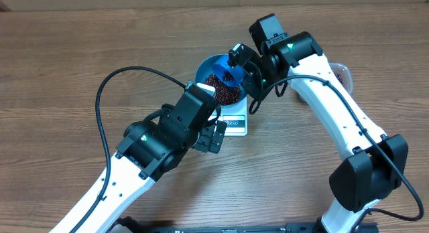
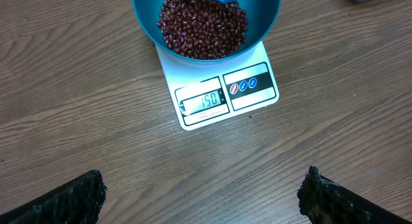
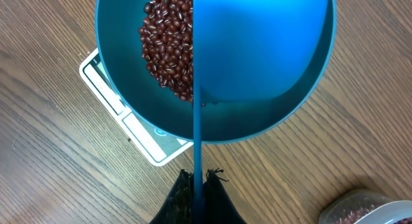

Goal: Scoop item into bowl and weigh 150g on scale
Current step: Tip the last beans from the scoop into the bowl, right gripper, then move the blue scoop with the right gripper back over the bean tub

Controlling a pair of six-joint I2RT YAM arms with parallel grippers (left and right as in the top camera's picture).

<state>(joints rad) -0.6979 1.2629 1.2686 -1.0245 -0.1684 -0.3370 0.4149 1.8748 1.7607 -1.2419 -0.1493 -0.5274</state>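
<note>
Beans [image 2: 203, 24] heaped in bowl [image 2: 269, 18] on scale [image 2: 254, 103]; blurred display [image 2: 205, 100] reads roughly 150. Left hand [image 2: 201, 179] spread wide above tabletop [image 2: 64, 108], tips only. Right hand [image 3: 199, 188] clamped on scoop [image 3: 257, 44], which hides half the bowl.

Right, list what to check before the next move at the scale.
1. The display on the scale reads 150: ok.
2. The bowl with the beans sits on the scale: ok.
3. The right tool is shut on the handle of the scoop: ok.
4. The scoop hangs clear of bowl and beans, adding nothing to the reading: cannot tell.
5. The left tool is open, empty and short of the scale: ok.
</note>
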